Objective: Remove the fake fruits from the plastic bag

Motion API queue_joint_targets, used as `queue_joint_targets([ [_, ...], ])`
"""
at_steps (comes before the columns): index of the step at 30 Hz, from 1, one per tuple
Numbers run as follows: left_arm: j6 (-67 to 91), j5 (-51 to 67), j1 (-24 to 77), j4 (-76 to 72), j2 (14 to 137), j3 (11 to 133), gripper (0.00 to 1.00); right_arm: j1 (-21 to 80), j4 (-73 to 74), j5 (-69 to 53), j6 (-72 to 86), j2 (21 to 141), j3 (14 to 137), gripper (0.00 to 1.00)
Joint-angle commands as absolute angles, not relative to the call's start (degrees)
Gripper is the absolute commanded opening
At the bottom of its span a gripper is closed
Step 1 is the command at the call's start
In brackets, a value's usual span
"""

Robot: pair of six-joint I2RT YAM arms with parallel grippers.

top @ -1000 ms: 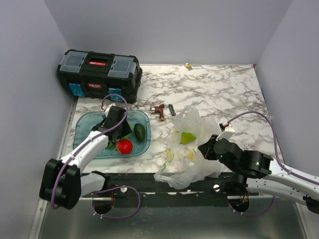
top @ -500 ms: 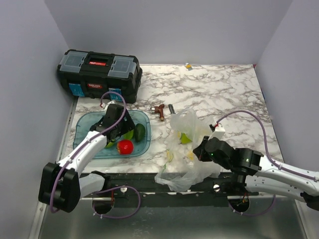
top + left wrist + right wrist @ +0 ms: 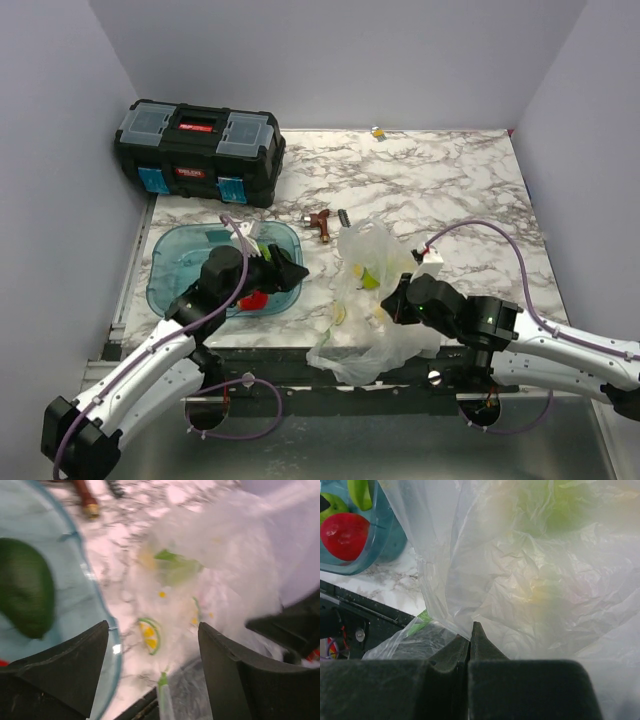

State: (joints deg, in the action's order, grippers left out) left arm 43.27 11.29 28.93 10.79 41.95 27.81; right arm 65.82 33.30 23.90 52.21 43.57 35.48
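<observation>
The clear plastic bag (image 3: 385, 265) lies crumpled at the table's front edge, with a green fruit (image 3: 368, 277) showing through it. My right gripper (image 3: 391, 300) is shut on a fold of the bag (image 3: 530, 565) at its near side. My left gripper (image 3: 293, 271) is open and empty, over the right rim of the blue tray (image 3: 180, 250) and pointing at the bag (image 3: 220, 550). The red fruit (image 3: 252, 299) lies in the tray and shows in the right wrist view (image 3: 344, 536). The dark avocado-shaped fruit (image 3: 25, 595) also lies in the tray. The green fruit in the bag shows blurred in the left wrist view (image 3: 175, 567).
A black toolbox (image 3: 200, 150) stands at the back left behind the tray. A small brown tool (image 3: 320, 221) and a black part (image 3: 344, 219) lie behind the bag. A small yellow item (image 3: 378, 131) sits at the back edge. The bag hangs over the front rail (image 3: 300, 368).
My left gripper has left the tray's middle and swung right toward the bag, its arm now low at the front. My right gripper has edged left with the bag.
</observation>
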Motion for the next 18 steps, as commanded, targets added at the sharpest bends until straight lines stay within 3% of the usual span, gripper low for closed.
queue_joint_targets([
  [1,43.59,11.40,38.71,-6.47,36.77,22.50,0.69,65.68,31.70,23.49,51.77,42.64,34.77,0.01],
  [6,42.25,12.13,45.20,-12.73,41.33,21.42,0.67,65.71,30.39,21.44,51.74,41.65,35.20,0.01],
  [18,41.49,12.37,56.25,-21.30,67.54,29.72,0.57,65.73,32.20,21.71,52.37,39.89,36.02,0.01],
])
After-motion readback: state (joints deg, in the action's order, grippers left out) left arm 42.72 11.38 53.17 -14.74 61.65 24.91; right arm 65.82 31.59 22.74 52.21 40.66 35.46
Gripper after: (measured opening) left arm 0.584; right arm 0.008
